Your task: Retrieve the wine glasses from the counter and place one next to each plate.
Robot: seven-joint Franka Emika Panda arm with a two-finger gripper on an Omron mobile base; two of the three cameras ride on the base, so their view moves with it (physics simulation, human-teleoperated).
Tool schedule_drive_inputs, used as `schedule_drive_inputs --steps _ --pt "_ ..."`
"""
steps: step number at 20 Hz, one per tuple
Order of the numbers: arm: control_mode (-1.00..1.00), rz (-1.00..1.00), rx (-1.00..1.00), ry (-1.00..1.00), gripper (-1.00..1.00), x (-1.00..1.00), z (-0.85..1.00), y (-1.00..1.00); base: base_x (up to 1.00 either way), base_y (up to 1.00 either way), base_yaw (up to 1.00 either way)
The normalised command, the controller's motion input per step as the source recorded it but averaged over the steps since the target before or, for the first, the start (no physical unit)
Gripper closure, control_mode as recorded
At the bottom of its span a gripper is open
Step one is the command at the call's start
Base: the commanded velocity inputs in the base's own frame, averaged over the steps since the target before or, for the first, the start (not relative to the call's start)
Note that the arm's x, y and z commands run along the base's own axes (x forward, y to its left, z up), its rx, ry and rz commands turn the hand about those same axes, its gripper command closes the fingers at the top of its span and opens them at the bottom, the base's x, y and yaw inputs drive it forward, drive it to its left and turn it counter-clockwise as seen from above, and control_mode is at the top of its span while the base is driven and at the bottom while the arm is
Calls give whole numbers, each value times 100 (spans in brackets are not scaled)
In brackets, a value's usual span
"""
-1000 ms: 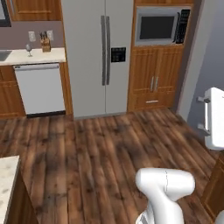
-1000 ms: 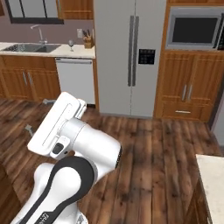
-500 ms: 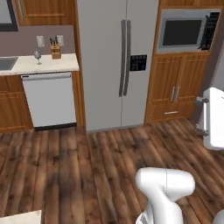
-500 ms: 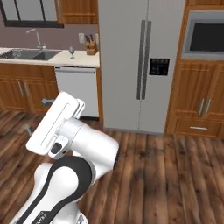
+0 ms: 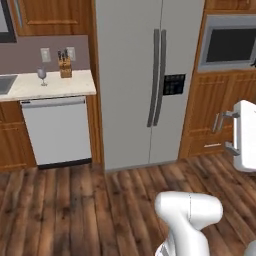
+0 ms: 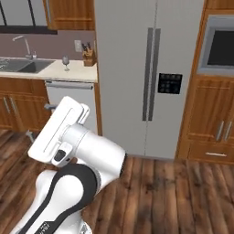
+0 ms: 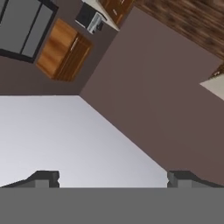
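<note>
One small blue-grey wine glass [image 5: 42,76] stands upright on the beige counter [image 5: 65,87], left of a knife block [image 5: 65,68]. In the right base view the same wine glass [image 6: 66,63] stands on the counter [image 6: 80,72], right of the dark sink [image 6: 20,66]. My gripper [image 5: 226,131] hangs high at the right edge of the left base view, far from the glass, open and empty. In the right base view the gripper [image 6: 39,120] is in front of the dishwasher. In the hand view the gripper [image 7: 113,178] shows wide-set tips with nothing between them. The plates are out of view.
A white dishwasher [image 5: 57,130] sits under the counter. Beside it a tall grey fridge [image 5: 150,75] stands, with a built-in microwave [image 5: 230,45] over wood cabinets at the right. Open wood floor [image 5: 90,210] lies between me and the counter. A silver tap [image 6: 25,45] rises behind the sink.
The whole scene has shifted and grown: the base has driven closer to the fridge and counter. The arm keeps the same pose and the gripper stays open.
</note>
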Motion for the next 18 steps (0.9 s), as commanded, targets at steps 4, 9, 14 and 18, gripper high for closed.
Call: schedule_drive_inputs --steps 4,9,14,18 --pt "100 0 0 0 -100 0 0 0 100 73 0" --pt "100 0 0 0 -100 0 0 0 100 67 0" --pt "100 0 0 0 -100 0 0 0 100 96 -4" --pt "100 0 0 0 -100 0 0 0 100 100 -12"
